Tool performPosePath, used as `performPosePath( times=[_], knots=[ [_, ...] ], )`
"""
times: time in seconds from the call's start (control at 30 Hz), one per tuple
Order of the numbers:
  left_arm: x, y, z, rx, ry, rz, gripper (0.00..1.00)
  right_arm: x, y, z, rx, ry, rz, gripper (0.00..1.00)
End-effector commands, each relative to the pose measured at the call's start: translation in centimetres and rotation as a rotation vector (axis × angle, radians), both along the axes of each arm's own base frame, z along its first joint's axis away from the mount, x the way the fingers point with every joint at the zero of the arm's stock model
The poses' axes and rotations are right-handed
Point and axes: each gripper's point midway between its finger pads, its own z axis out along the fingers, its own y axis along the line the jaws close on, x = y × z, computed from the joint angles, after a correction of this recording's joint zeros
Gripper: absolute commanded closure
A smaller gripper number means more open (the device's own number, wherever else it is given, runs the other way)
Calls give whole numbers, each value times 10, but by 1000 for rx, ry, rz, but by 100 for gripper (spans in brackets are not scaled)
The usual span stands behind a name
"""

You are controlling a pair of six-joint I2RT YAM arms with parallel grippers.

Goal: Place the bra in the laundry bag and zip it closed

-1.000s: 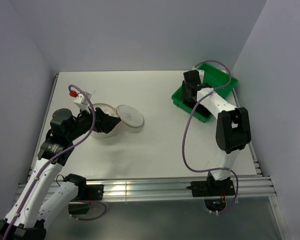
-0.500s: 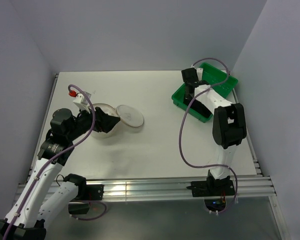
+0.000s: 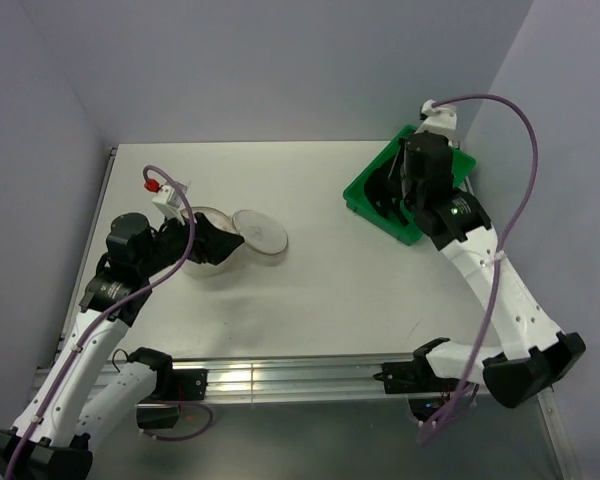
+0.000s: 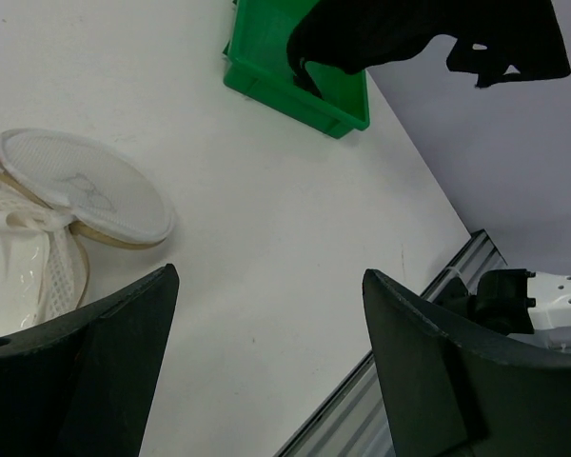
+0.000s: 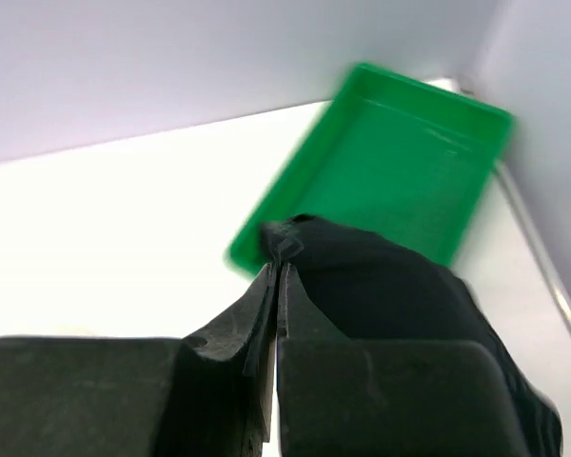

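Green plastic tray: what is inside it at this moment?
Most of the green plastic tray floor shows bare in the right wrist view. The floppy black fabric bra, pinched by the right pincer, covers its near corner, so that part is hidden.

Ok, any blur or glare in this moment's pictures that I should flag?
Right wrist: the green tray is smeared, likely motion blur, and the bra reads as a featureless black mass. Left wrist: its own fingers are dark and soft, while the laundry bag mesh is crisp. Top external: sharp throughout, with a bright glare patch on the metal rail.
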Motion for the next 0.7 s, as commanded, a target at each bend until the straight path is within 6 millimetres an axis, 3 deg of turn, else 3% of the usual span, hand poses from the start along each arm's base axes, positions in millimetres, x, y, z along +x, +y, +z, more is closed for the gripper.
performPosePath(
  times=[0.0, 0.1, 0.17, 0.2, 0.27, 0.3, 0.33, 0.4, 0.47, 0.53, 0.6, 0.63, 0.67],
  knots=[
    [-2, -12, 11, -50, -18, -62, 16, -28, 31, -16, -121, 104, 131, 100],
    [-3, -16, 11, -71, 4, -88, 16, -60, 75, -38, -84, 168, 321, 100],
    [-3, -19, 7, -82, 28, -93, 16, -93, 119, -74, -66, 276, 523, 100],
    [-3, -21, 6, -87, 38, -93, 15, -106, 129, -90, -71, 325, 569, 100],
    [-1, -24, -4, -92, 80, -84, 15, -139, 151, -131, -66, 449, 697, 80],
    [-1, -26, -8, -92, 94, -84, 15, -153, 160, -144, -79, 489, 739, 53],
    [-2, -29, -14, -89, 116, -84, 15, -161, 159, -160, -85, 524, 743, 46],
    [4, -29, -26, -77, 149, -52, 15, -176, 171, -165, -31, 545, 828, 42],
    [4, -36, -35, -68, 185, -54, 16, -179, 171, -168, -17, 539, 829, 38],
    [7, -42, -42, -68, 206, -36, 16, -168, 163, -168, -18, 494, 777, 36],
    [14, -50, -44, -79, 200, -19, 16, -145, 151, -169, 7, 454, 660, 39],
    [15, -59, -51, -79, 229, -23, 17, -132, 134, -179, 41, 463, 571, 40],
    [17, -65, -53, -80, 229, -22, 17, -117, 131, -178, 87, 418, 525, 50]
  ],
)
